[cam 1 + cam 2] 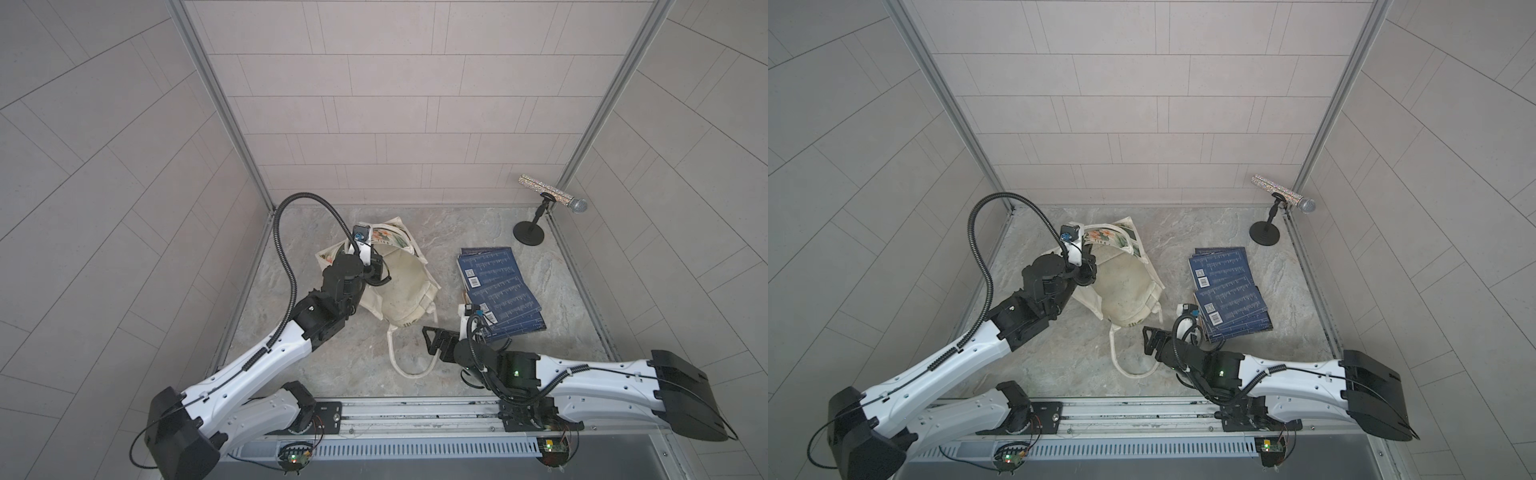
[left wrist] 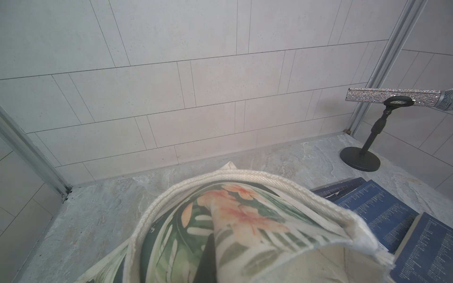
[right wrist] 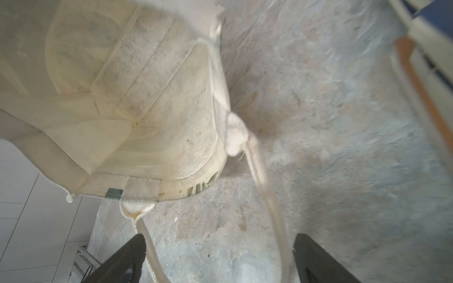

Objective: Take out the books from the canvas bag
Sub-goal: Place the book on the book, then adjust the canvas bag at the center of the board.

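You have a grey marbled tabletop (image 1: 457,224), tiled walls (image 1: 374,124) and a microphone (image 1: 552,195) in the far right corner. The cream, leaf-printed canvas bag (image 1: 399,286) lies centre-left, stretched far-to-near with its mouth gaping upward. The navy books (image 1: 498,291) lie fanned beside it, lengthwise far-to-near. Your left gripper (image 1: 376,270) is clamped on the bag's rim. Your right gripper (image 1: 430,343) is spread wide and grips nothing, with the rope handle (image 1: 390,349) between its jaws.

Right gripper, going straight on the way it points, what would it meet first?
Likely the rope handle lying between the right gripper's open fingers, then the canvas bag; depth is unclear.
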